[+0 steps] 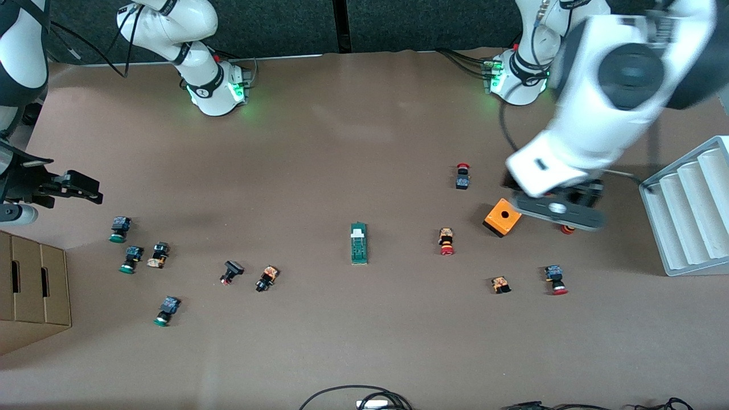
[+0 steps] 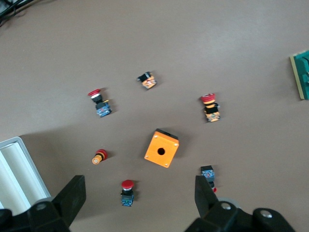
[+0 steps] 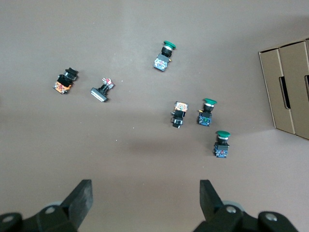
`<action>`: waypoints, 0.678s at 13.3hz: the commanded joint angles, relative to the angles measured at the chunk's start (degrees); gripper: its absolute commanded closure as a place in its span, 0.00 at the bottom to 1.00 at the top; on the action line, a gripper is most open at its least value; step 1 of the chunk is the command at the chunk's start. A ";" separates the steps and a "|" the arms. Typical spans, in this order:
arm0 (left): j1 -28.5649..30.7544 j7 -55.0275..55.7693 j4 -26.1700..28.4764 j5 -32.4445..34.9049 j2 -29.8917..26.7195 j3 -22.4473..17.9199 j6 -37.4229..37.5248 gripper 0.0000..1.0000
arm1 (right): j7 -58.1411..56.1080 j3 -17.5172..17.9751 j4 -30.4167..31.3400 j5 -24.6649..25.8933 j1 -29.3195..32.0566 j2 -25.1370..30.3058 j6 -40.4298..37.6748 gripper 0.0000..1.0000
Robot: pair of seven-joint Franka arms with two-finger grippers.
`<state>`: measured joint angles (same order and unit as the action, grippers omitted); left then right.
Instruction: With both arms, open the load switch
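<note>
With both the left gripper (image 2: 137,193) and right gripper (image 3: 145,195) hanging wide open and empty, neither is approaching the narrow dark-green load switch (image 1: 359,243).

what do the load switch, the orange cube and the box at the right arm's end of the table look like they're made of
Load switch: dark green body with a white tab, matte and evenly coloured, probably moulded plastic.
Orange cube: flat uniform orange with a clean round hole and a black base, likely plastic too.
Box: dull brown with folded seams and cut slots, looks like cardboard.
</note>
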<state>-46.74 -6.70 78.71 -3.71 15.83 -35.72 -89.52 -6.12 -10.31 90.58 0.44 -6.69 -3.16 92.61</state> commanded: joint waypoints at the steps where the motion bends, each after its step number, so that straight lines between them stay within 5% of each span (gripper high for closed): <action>1: -0.45 -3.05 -0.93 -2.01 0.08 -4.69 1.36 0.00 | -0.21 0.20 0.04 0.96 0.27 -0.18 0.73 0.00; 9: -1.33 -3.49 -0.75 -2.27 -0.09 -6.20 2.51 0.00 | -0.21 0.11 0.04 1.05 0.27 -0.36 0.38 0.00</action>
<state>-47.41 -9.38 78.72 -4.90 15.84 -41.51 -88.12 -6.12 -10.35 90.58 0.44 -6.68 -3.41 92.61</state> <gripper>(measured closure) 0.000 0.000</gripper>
